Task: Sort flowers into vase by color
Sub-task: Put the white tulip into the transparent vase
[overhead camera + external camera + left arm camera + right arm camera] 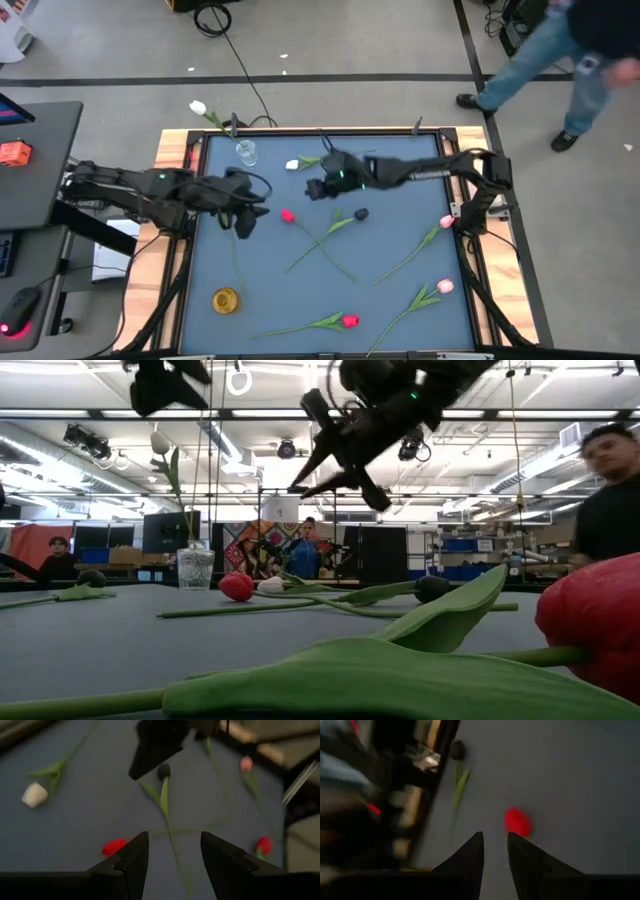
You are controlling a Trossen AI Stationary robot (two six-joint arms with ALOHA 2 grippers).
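Observation:
Flowers lie flat on the blue mat [400,300]. A red-headed one [288,215] and a black-headed one [361,214] cross stems mid-table. A white one [292,164] lies at the far side, two pink ones [446,222] [444,286] at the right, and another red one [350,321] near the front. A white flower [198,107] stands with its stem in the clear glass vase [245,152]. My left gripper [245,222] hovers open at the table's left, nothing between its fingers [132,860]. My right gripper [315,188] hangs raised above the mat [335,475], open by a narrow gap, empty.
A yellow vase [226,299] stands at the front left. Another black-headed flower [457,749] lies by my left arm, its stem [237,265] running toward the front. A person [560,50] walks beyond the table's far right corner. The second red flower lies front centre.

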